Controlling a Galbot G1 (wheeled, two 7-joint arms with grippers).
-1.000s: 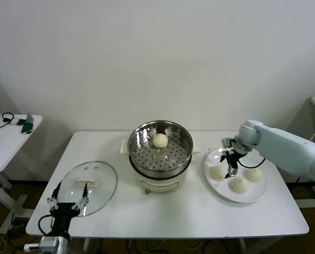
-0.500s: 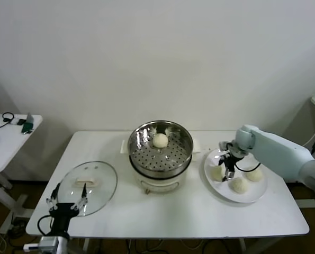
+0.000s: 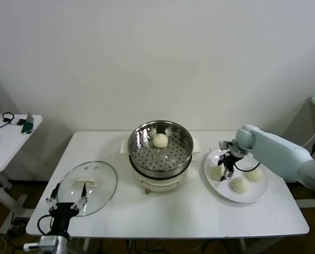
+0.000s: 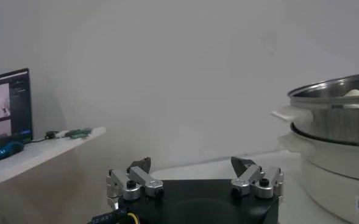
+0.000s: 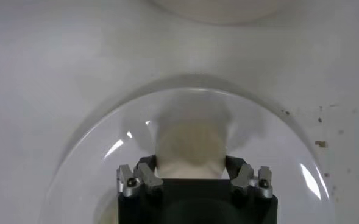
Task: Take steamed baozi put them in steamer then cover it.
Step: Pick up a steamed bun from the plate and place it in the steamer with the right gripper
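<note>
One baozi point(image 3: 160, 140) lies at the back of the steel steamer point(image 3: 146, 159) in the middle of the table. Three more sit on the white plate point(image 3: 252, 197) to its right. My right gripper point(image 3: 227, 172) is down on the plate's left baozi point(image 3: 216, 172). The right wrist view shows this gripper point(image 5: 190, 161) open, with that baozi point(image 5: 190, 143) filling the gap between the fingers. The glass cover point(image 3: 101, 182) lies flat at the table's left. My left gripper point(image 3: 67, 203) hovers open at its near edge, and in the left wrist view the gripper point(image 4: 191, 163) holds nothing.
Two other baozi point(image 3: 238, 184) point(image 3: 254, 174) lie close to my right gripper on the plate. A side table point(image 3: 9, 137) with cables and a device stands at the far left. The steamer point(image 4: 337, 115) sits on a white cooker base point(image 3: 157, 185).
My right gripper has come down and shifted slightly left onto the plate's left baozi, which now sits between its fingers. The left arm and the cover have not moved.
</note>
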